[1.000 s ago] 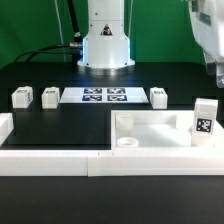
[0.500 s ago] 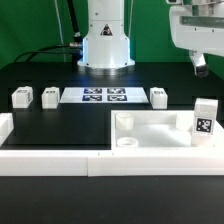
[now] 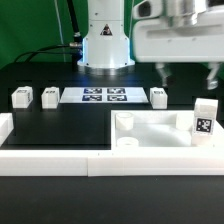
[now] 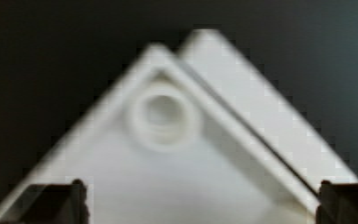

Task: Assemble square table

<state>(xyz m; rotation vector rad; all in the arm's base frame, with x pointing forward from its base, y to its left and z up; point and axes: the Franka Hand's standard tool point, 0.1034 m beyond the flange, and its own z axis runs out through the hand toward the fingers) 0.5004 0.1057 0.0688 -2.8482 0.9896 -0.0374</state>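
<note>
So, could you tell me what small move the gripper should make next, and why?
Probably a straight descent toward the square table slab. The gripper hangs open above it, holding nothing, and the wrist view shows its corner with a round socket framed between the fingers, so lowering should bring the jaws around that corner.

White slab (image 3: 150,128); 4 white legs (image 3: 21,97), b/w tags (image 3: 204,125); black tabletop (image 3: 65,125).

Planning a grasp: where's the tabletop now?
The tabletop lies at the exterior view's lower right, just behind the border wall, with a leg standing by its edge on that view's right.
</note>
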